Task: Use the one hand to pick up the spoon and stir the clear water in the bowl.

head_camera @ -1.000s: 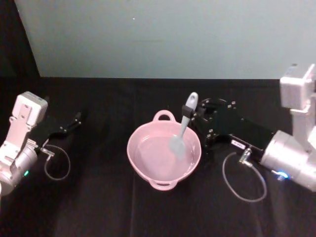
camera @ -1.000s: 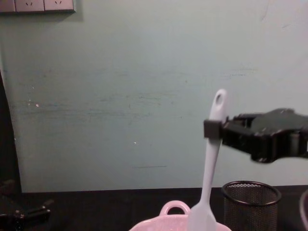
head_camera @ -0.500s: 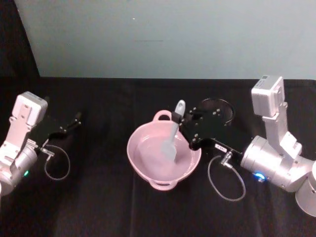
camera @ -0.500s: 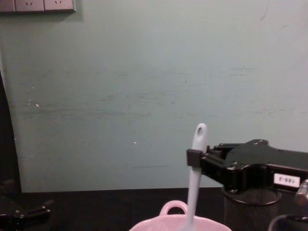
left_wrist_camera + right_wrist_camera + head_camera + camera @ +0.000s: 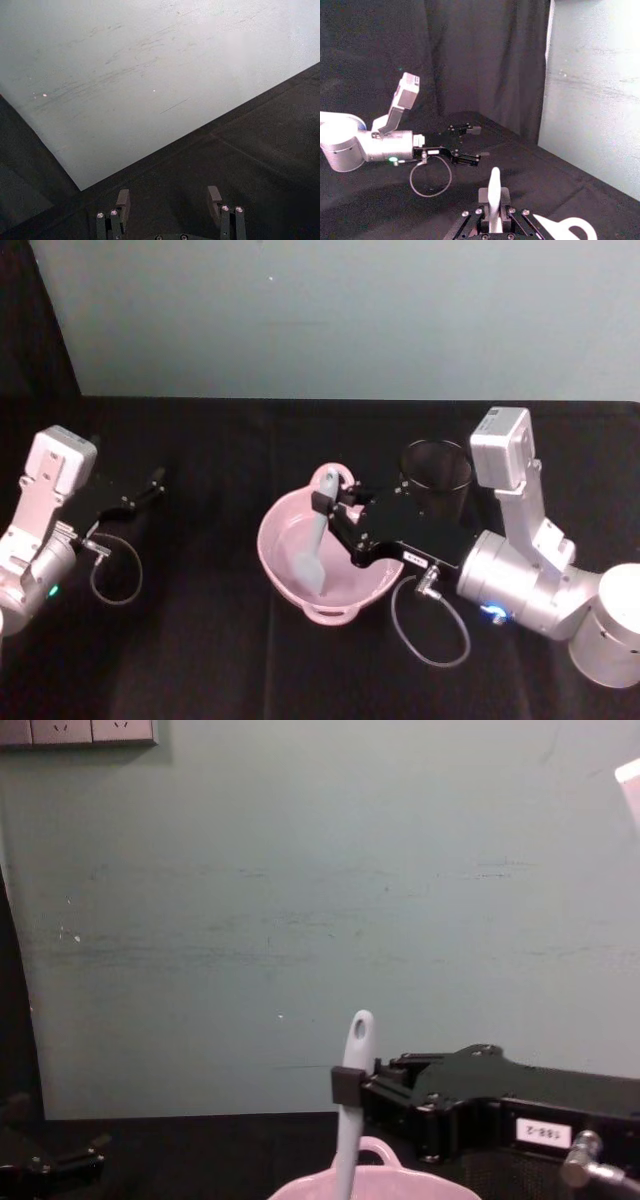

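Observation:
The pale pink bowl point(image 5: 266, 545) sits mid-table with clear water in it. My right gripper point(image 5: 326, 502) reaches over its right rim and is shut on the handle of the white spoon point(image 5: 316, 535). The spoon stands nearly upright, its flat blade down inside the bowl on the left side. From the chest, the spoon point(image 5: 351, 1120) rises above the bowl's rim point(image 5: 385, 1183), clamped by the right gripper point(image 5: 345, 1085). The right wrist view shows the spoon's handle point(image 5: 494, 190) between the jaws. My left gripper point(image 5: 150, 483) rests open at the table's left, far from the bowl.
A black wire-mesh cup point(image 5: 436, 476) stands just behind the right arm, right of the bowl. The table is covered in black cloth and ends at a pale green wall. A cable loop point(image 5: 115, 575) hangs by the left arm. The left gripper point(image 5: 169, 200) holds nothing.
My right gripper has carried the spoon down and to the left, so the blade now sits lower and further left in the bowl. The mesh cup has come into view behind it. Left arm unmoved.

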